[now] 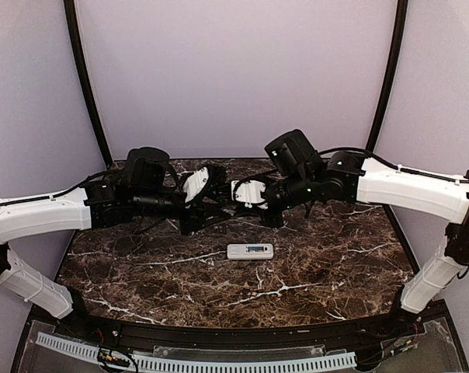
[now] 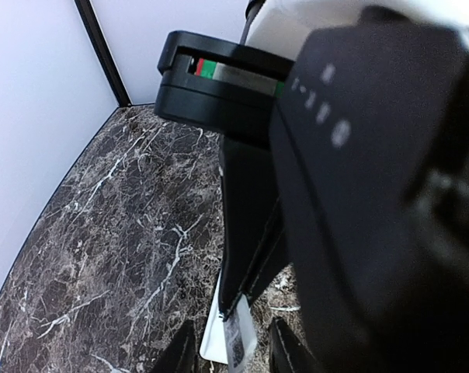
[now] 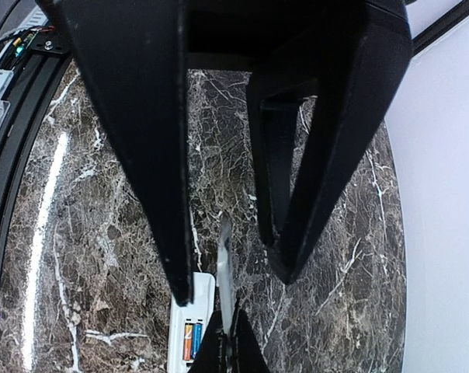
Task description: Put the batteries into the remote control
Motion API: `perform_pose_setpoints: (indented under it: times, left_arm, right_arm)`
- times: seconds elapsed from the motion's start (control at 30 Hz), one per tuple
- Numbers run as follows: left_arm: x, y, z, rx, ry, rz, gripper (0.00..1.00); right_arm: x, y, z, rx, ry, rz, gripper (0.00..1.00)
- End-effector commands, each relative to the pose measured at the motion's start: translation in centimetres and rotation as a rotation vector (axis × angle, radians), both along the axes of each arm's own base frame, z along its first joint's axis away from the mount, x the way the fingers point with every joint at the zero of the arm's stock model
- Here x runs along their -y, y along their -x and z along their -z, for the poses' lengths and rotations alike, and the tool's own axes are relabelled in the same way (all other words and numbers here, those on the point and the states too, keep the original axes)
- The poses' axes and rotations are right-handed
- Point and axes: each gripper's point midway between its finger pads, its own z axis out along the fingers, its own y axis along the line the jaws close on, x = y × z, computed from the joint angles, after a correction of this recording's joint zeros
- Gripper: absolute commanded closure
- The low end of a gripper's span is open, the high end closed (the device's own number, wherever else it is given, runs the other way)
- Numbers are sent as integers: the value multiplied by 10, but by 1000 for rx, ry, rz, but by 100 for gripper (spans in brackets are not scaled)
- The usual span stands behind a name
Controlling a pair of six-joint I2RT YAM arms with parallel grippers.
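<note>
The white remote control point(image 1: 250, 251) lies back-up on the marble table point(image 1: 141, 272). Its battery bay is open, with an orange and a blue battery point(image 3: 188, 342) seated in it. My right gripper point(image 3: 227, 351) is shut on a thin flat white cover piece point(image 3: 225, 272), held edge-up above the remote. My left gripper point(image 2: 233, 356) is open, and its fingers point(image 3: 161, 194) straddle the cover point(image 2: 241, 342) without touching it. Both grippers meet in mid-air behind the remote, the left point(image 1: 217, 190) facing the right point(image 1: 234, 193). Part of the remote point(image 2: 208, 330) shows under the cover.
A black rail with a white perforated strip point(image 1: 219, 362) runs along the near table edge. Pale walls and two curved black poles point(image 1: 87, 85) close in the back and sides. The right arm's dark body point(image 2: 374, 217) fills much of the left wrist view.
</note>
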Motion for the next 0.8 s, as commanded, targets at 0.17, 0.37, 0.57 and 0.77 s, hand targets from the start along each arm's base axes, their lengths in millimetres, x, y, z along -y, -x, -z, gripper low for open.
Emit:
perform_pose_setpoints:
  times: [0.17,0.37,0.57,0.77]
  left_arm:
    - [-5,6,5,13,-54,18,78]
    - [-5,3,8,25,-68,16,93]
    - [-5,5,2,65,-55,35,100]
    - [-10,14,-21,193,-28,93,100]
  right_arm:
    - [-3,4,-16,34,-61,-13,100]
    - [-3,6,-19,31,-69,-19,100]
    - [-3,7,-22,26,-88,-20,97]
    - [10,10,-52,6,-219,27,48]
